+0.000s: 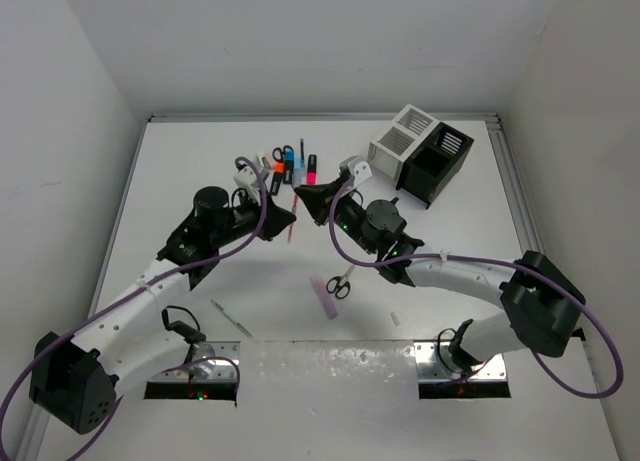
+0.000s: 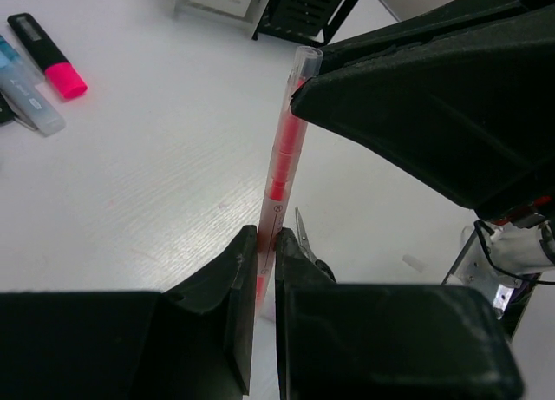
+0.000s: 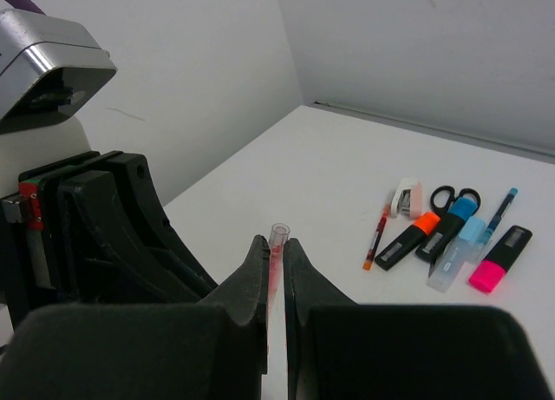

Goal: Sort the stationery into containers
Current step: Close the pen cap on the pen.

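A translucent red pen (image 1: 293,224) is held off the table between both grippers. My left gripper (image 1: 284,219) is shut on its lower part; the left wrist view shows the pen (image 2: 282,157) pinched between the tips of that gripper (image 2: 267,241). My right gripper (image 1: 306,203) is shut on the clear top end; in the right wrist view the pen (image 3: 277,237) sits between its tips (image 3: 271,248). The white box (image 1: 398,141) and the black box (image 1: 438,161) stand adjoining at the back right. Several markers and a pair of scissors (image 1: 288,164) lie in a cluster at the back centre.
Small black-handled scissors (image 1: 340,283), a lilac bar (image 1: 324,296), a green pen (image 1: 231,318) and a tiny white piece (image 1: 395,319) lie near the front. In the right wrist view an orange marker (image 3: 408,241) and a pink highlighter (image 3: 497,259) lie to the right.
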